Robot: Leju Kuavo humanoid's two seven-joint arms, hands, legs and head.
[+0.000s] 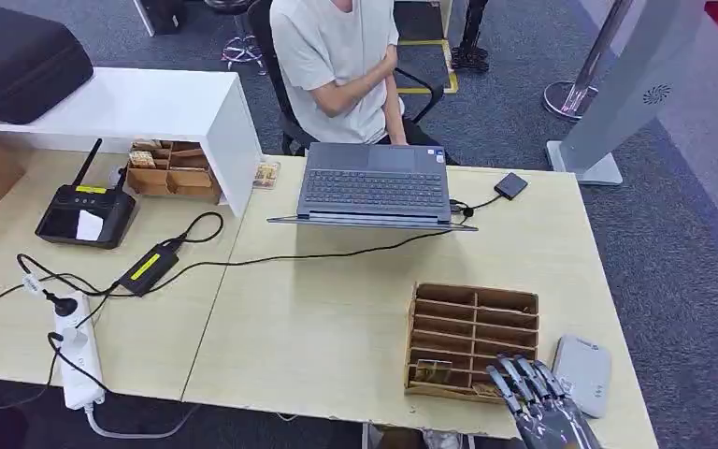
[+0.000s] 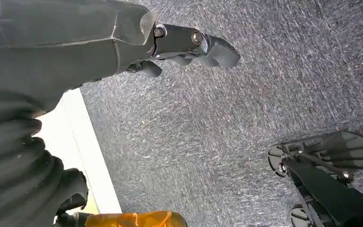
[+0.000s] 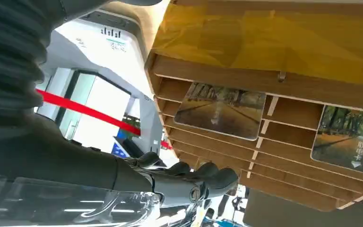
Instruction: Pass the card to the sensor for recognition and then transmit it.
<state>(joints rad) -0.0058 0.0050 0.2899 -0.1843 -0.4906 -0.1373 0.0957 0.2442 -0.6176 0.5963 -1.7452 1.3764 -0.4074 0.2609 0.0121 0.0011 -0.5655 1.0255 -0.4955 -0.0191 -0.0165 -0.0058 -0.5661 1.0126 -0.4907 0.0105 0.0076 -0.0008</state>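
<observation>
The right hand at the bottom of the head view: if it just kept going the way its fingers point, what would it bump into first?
Probably the wooden slotted box: the right hand points at its near edge, where a card sits. Depth is unclear.

Matt pale wood table (image 1: 337, 318); brown wooden organizer (image 1: 472, 323); glossy printed cards (image 3: 220, 111); rough carpet (image 2: 246, 118).

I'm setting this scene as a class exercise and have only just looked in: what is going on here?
The robot's right hand hovers at the near edge of a wooden slotted rack on the table, holding nothing. Cards stand in the rack's near slots, none taken yet. A grey sensor pad lies right of the rack. The left hand hangs over carpet. A person sits behind a laptop.
</observation>
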